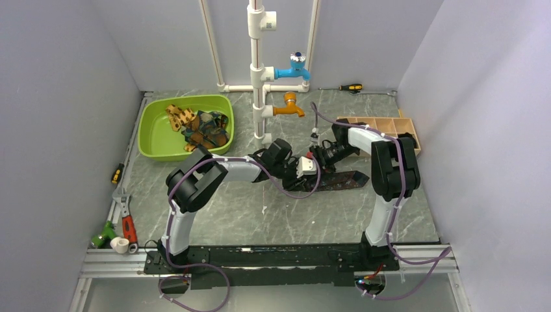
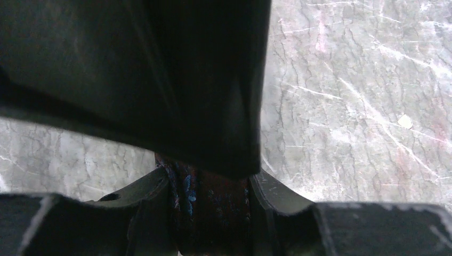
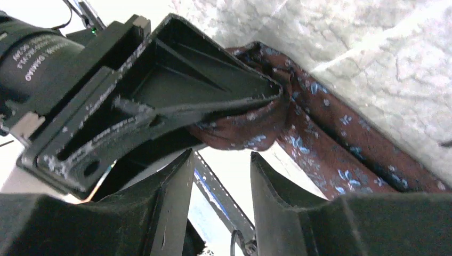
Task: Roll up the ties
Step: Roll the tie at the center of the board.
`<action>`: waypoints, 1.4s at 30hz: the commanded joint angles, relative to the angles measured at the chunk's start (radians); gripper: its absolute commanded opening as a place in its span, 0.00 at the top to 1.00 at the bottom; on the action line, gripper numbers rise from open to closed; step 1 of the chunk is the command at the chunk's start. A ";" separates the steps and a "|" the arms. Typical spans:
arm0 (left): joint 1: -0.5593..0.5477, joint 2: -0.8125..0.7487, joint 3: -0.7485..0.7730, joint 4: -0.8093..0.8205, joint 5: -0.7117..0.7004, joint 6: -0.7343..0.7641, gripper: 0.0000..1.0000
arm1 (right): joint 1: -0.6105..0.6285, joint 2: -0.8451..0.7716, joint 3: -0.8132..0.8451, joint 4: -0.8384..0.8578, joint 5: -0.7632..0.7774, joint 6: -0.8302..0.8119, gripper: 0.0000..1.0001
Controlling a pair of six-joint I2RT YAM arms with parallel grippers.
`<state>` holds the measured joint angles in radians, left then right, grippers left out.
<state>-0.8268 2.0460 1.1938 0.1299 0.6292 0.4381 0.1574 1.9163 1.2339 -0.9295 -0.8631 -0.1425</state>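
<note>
A dark brown tie (image 1: 347, 179) with small pale blue speckles lies on the marble table, running right from the two grippers. My left gripper (image 1: 304, 170) is shut on its rolled end; in the left wrist view the tie's folded fabric (image 2: 213, 197) fills the gap between the jaws of that gripper (image 2: 210, 178). My right gripper (image 1: 318, 158) faces it at close range and stands open (image 3: 221, 160) with nothing between its fingers. In the right wrist view the tie (image 3: 330, 144) bunches against the left gripper's finger (image 3: 176, 90) just above my fingertips. More ties (image 1: 201, 127) lie in the green basin.
The green basin (image 1: 153, 140) sits at the back left. A white pipe stand (image 1: 258, 78) with blue and orange taps rises at the back centre. A wooden compartment box (image 1: 377, 123) is behind the right arm. Hand tools (image 1: 127, 221) lie along the left edge, with a screwdriver (image 1: 351, 87) by the back wall.
</note>
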 commanded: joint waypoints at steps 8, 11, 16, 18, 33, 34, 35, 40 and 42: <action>-0.019 0.049 -0.058 -0.246 -0.077 -0.044 0.81 | 0.025 0.062 -0.031 0.207 -0.036 0.141 0.57; -0.019 0.048 -0.059 -0.243 -0.073 -0.041 0.81 | 0.027 0.080 -0.039 0.207 0.012 0.139 0.63; -0.019 0.047 -0.054 -0.248 -0.073 -0.038 0.74 | 0.024 0.108 -0.057 0.185 0.057 0.105 1.00; -0.014 0.038 -0.055 -0.234 -0.064 -0.046 0.63 | 0.019 0.107 -0.062 0.170 0.085 0.082 1.00; -0.007 -0.020 -0.081 0.161 0.032 -0.134 0.16 | -0.080 0.090 -0.043 0.143 0.366 -0.008 1.00; -0.008 -0.016 -0.081 0.180 0.029 -0.136 0.15 | -0.082 0.093 -0.035 0.145 0.373 -0.010 1.00; -0.008 -0.012 -0.079 0.199 0.034 -0.136 0.15 | -0.082 0.095 -0.030 0.148 0.379 -0.011 1.00; -0.010 0.019 -0.070 0.297 0.050 -0.173 0.16 | -0.083 0.097 -0.010 0.153 0.394 -0.014 1.00; -0.012 0.038 -0.052 0.319 0.045 -0.213 0.16 | -0.083 0.098 -0.012 0.157 0.406 -0.018 1.00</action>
<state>-0.8349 2.0415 1.1267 0.3580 0.6453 0.3000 0.0784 1.9820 1.2118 -0.8539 -0.6617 -0.0975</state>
